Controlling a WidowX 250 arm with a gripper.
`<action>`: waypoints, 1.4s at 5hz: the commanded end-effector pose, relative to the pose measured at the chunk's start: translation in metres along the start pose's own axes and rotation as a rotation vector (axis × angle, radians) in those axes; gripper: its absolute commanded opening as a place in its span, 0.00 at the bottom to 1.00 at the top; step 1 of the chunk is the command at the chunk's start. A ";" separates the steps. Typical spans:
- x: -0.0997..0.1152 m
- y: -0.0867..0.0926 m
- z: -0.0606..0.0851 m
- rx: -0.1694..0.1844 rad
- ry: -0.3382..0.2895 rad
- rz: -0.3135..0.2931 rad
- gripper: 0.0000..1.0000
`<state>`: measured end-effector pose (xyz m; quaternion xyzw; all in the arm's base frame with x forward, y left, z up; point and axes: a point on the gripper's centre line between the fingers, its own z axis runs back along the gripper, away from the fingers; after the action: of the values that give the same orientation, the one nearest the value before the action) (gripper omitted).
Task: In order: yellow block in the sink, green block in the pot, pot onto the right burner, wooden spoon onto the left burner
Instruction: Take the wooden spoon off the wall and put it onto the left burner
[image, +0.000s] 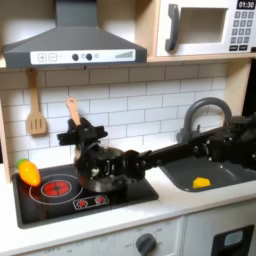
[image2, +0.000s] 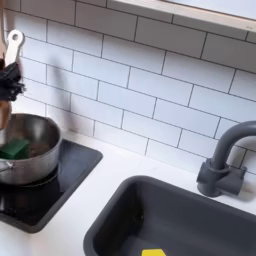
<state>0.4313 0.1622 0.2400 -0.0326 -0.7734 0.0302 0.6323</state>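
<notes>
The gripper (image: 76, 128) hangs in front of the wall (image: 140, 100), its fingers around the wooden spoon (image: 72, 108) handle, though whether they are truly clamped cannot be told. Just below it, the pot (image2: 30, 150) sits on the stove's burner (the one at the first exterior view's right), with the green block (image2: 15, 148) inside. The yellow block (image: 201, 182) lies in the sink (image2: 200, 215), well apart from the arm's tip.
</notes>
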 end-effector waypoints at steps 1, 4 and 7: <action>-0.017 -0.054 -0.001 -0.099 0.034 0.073 0.00; 0.004 -0.037 0.029 -0.038 0.008 0.096 0.00; 0.025 -0.007 0.012 0.042 -0.027 0.060 0.00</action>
<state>0.4138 0.1615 0.2589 -0.0403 -0.7774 0.0707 0.6237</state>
